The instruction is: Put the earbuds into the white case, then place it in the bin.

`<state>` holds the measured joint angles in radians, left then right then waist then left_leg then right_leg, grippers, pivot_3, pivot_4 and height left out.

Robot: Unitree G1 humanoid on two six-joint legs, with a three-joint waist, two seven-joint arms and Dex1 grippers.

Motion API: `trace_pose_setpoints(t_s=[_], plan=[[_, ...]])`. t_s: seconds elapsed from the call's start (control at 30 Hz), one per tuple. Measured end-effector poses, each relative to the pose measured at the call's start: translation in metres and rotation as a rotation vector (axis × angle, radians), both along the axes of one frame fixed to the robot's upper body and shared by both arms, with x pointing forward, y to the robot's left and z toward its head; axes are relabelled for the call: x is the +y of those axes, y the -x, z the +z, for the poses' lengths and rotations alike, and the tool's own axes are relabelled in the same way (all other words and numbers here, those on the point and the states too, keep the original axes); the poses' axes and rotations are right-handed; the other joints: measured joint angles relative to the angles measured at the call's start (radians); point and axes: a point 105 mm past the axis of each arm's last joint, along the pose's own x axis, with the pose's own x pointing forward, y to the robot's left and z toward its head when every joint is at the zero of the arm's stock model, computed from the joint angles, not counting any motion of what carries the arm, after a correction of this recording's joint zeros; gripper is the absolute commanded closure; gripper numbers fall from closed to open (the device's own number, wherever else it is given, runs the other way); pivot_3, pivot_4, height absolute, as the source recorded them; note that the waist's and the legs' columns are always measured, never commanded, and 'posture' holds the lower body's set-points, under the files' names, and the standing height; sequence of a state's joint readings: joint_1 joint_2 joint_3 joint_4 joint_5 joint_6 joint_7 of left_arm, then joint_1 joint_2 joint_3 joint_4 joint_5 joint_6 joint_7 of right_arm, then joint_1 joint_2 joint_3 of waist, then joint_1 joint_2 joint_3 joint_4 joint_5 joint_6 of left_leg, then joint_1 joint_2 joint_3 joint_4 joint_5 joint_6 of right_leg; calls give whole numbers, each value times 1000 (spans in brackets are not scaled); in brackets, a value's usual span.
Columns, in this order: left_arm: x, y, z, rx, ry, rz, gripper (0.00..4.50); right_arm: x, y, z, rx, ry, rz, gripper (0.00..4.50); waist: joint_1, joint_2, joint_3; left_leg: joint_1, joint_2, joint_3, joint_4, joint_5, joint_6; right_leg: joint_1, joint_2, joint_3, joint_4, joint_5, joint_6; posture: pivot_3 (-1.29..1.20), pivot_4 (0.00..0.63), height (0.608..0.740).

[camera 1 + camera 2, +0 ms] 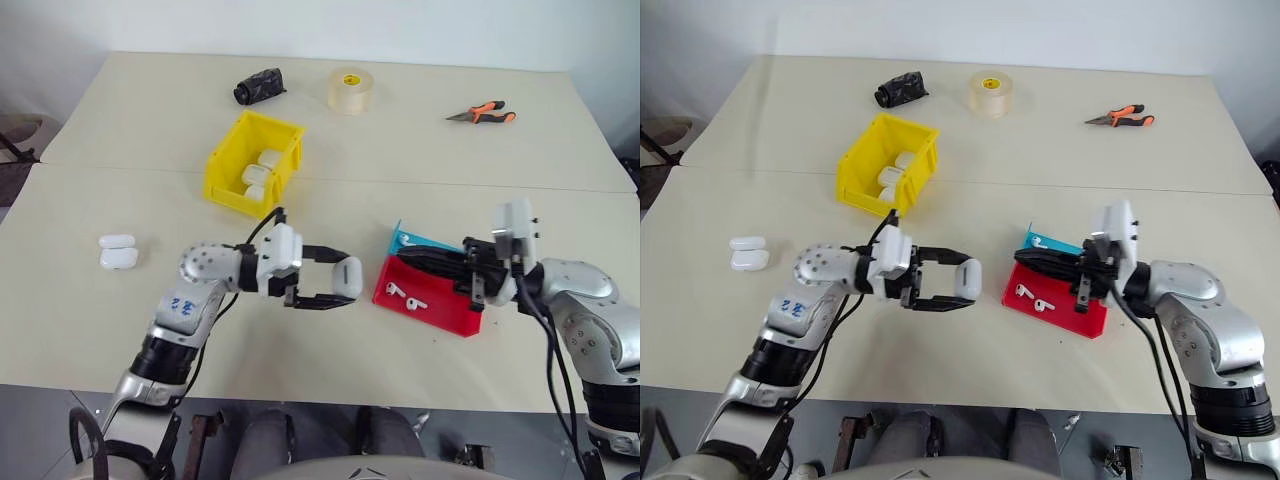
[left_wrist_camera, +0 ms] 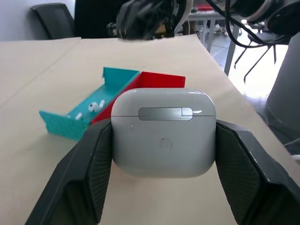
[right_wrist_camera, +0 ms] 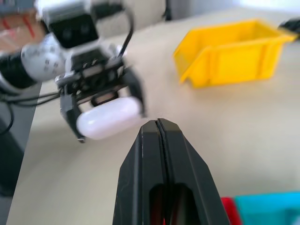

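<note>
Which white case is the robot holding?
The white case pinched in the left claw beside the red tray. Others lie loose or in the yellow bin.

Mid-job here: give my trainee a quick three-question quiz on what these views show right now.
1. True or false: the white case in the left gripper has its lid open.
2. Which tray holds the two earbuds nearest the right gripper: A red tray, B blue tray, C yellow bin?
3. What already lies in the yellow bin?

Key: 1 false, lid shut. 2 A. 3 white cases.
</note>
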<state>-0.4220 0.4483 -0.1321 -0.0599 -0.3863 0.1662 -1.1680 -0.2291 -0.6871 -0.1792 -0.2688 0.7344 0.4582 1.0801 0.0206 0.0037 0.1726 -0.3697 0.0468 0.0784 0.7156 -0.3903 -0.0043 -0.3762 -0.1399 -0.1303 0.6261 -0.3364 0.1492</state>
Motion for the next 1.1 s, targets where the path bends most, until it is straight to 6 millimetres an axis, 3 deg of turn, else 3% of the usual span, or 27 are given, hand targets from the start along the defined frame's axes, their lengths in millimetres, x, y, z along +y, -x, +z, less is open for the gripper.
trace_pose_setpoints(t_s=[0.23,0.37,0.5,0.67,0.87,1.1], plan=[[44,1,-1,73,135,272,1692,-7,5,-10,-45,-49,-39,1516,3,0,0,0,0,0,1,0,0,0,0,1,0,0,0,0,150,740],[74,-12,13,76,353,557,1692,-6,-1,-7,-172,-73,-121,153,2,0,0,0,0,-1,1,0,0,1,-1,1,0,0,0,0,150,740],[103,-23,11,66,390,768,1692,-10,-5,-7,-194,-71,-160,48,6,0,0,0,0,-1,1,0,0,1,0,0,0,0,0,0,150,740],[125,-59,32,51,503,945,1692,-9,-4,-8,-200,-70,-161,48,7,0,0,0,0,-1,1,0,0,1,0,0,0,0,0,0,150,740],[124,-107,55,69,442,981,1692,-8,-5,-9,-196,-64,-167,48,2,0,0,1,-1,0,0,0,0,1,0,-1,0,0,0,0,150,740],[105,-146,48,117,305,982,1692,0,-7,-12,-181,-66,-167,48,1,0,0,1,-1,1,0,0,0,0,0,-1,0,0,0,0,150,740]])
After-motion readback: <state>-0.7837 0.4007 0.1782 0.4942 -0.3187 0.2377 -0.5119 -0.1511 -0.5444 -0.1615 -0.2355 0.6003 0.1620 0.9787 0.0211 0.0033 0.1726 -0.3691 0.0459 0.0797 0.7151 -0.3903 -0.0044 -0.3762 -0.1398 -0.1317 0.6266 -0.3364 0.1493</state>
